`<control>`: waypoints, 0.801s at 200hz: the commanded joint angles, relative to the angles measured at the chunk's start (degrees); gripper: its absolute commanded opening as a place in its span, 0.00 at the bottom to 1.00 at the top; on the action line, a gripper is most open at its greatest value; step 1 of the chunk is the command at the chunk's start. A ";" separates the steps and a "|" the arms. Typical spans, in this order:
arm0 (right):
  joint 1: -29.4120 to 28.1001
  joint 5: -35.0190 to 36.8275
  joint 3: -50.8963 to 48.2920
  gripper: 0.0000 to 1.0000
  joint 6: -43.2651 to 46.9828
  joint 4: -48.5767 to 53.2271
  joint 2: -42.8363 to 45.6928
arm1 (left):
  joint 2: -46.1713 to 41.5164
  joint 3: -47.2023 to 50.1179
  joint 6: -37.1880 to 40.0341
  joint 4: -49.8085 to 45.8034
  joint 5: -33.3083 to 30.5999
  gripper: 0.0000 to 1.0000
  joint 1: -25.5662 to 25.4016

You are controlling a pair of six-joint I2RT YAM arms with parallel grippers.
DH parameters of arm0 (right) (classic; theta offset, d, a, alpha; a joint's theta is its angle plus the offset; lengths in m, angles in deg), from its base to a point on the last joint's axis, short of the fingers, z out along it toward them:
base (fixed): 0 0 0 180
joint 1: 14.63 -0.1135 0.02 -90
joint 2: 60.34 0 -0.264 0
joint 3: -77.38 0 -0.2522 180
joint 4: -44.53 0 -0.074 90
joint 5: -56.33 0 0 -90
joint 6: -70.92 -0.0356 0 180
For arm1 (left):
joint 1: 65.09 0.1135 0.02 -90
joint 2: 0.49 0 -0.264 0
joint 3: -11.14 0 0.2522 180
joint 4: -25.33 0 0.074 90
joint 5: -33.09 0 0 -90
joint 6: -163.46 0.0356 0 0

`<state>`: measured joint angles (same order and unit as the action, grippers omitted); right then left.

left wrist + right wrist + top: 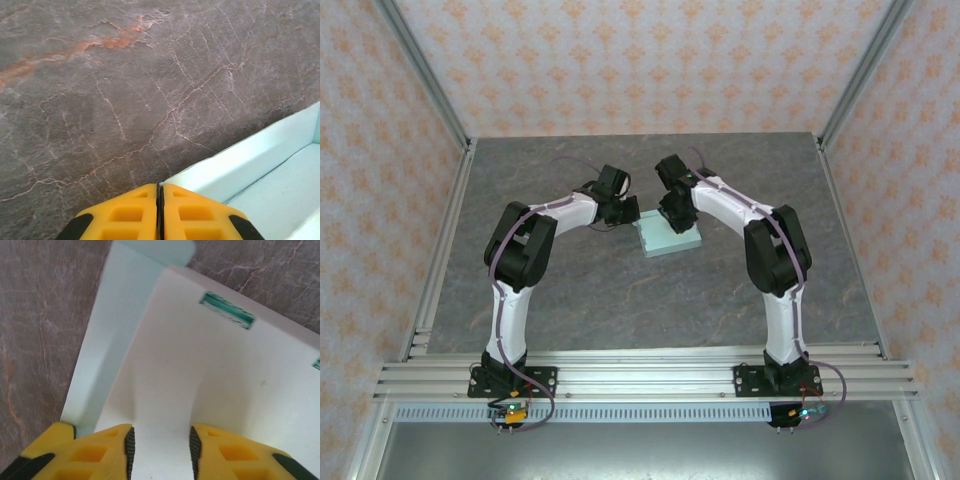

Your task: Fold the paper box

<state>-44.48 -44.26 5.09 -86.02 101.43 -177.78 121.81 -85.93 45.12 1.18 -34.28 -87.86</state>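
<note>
Grey veined stone-look table (620, 300) carries the work. The paper box (672, 240) lies at its centre, between the two arms, in pale mint card already raised into a shallow tray. Its long axis runs roughly across the table, from the left arm's side to the right arm's side, slightly skewed.

The left gripper (623, 212) stands at the left end of the box. In the left wrist view its yellow fingers (130, 210) are pressed together with no gap, and the tips meet the outer corner of a standing side wall (260, 160). Whether thin card is pinched in the seam cannot be told.

The right gripper (675, 213) sits directly over the box from the right side. Its jaws stand partly apart, and a pale panel (200, 370) passes beneath the gap. No grip on it is evident.

A green-edged slot (227, 310) marks that panel, with a rounded flap (155, 250) beyond.

Judgement: the right gripper is the nearer to the panel, so any tuck would run along the short axis.
</note>
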 commanded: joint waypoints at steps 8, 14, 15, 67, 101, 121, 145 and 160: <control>-0.21 3.90 -1.93 0.44 7.74 1.82 10.02 | -4.25 1.51 6.10 2.54 1.87 0.07 0.13; -0.08 5.44 -2.90 0.47 10.90 0.21 12.85 | -5.09 1.87 7.44 2.98 2.20 0.07 0.09; -0.06 5.68 -3.12 0.47 11.50 -0.06 13.30 | -5.25 1.94 7.65 3.09 2.22 0.06 0.09; 4.45 10.47 -23.75 0.75 48.03 -17.44 32.76 | -15.94 9.37 14.81 13.53 3.95 0.05 0.07; 6.81 5.78 -32.44 0.75 60.30 -23.90 37.86 | -20.87 14.17 18.93 20.04 6.44 0.05 0.00; 8.28 0.83 -35.22 0.74 65.05 -26.95 38.82 | -22.89 16.68 22.13 22.94 9.76 0.05 -0.06; 9.19 -1.49 -36.95 0.73 67.44 -29.53 38.29 | -23.99 18.84 28.24 23.86 11.95 0.05 -0.42; 9.29 -2.53 -37.70 0.73 69.18 -31.71 37.05 | -24.50 19.29 30.23 23.28 12.50 0.05 -0.37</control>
<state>-35.54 -43.49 -31.72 -23.36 76.33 -139.99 99.12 -68.00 68.31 22.18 -25.10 -87.92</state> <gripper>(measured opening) 0.729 0.048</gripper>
